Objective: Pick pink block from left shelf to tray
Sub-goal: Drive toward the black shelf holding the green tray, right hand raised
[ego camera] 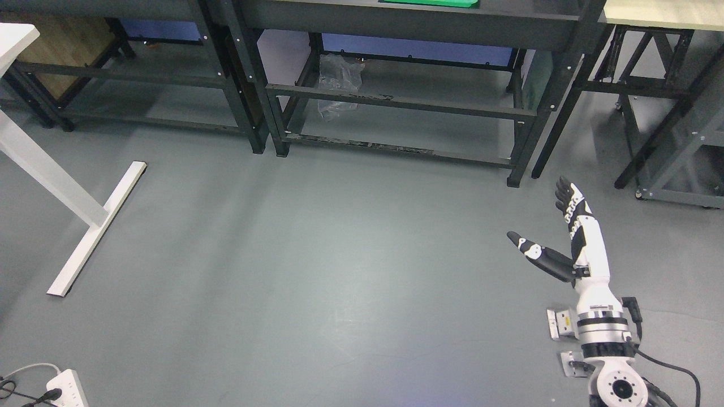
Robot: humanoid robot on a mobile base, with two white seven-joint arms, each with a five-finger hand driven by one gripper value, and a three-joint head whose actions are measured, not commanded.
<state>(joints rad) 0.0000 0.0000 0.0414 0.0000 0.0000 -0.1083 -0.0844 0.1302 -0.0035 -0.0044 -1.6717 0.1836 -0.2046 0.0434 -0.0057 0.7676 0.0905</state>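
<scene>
My right hand (543, 217) is raised over the grey floor at the lower right, with fingers straight and thumb spread wide, holding nothing. Its white and black forearm (594, 282) comes in from the bottom right corner. A green tray (430, 3) shows only as a strip on top of the black shelf unit at the top edge. No pink block is in view. My left hand is out of the picture.
Black metal shelf frames (396, 107) stand along the back, with a crumpled clear plastic bag (338, 82) under the middle one. A white table leg (85, 220) stands at left. A power strip (68, 390) lies at the bottom left. Another frame (667, 141) stands at right.
</scene>
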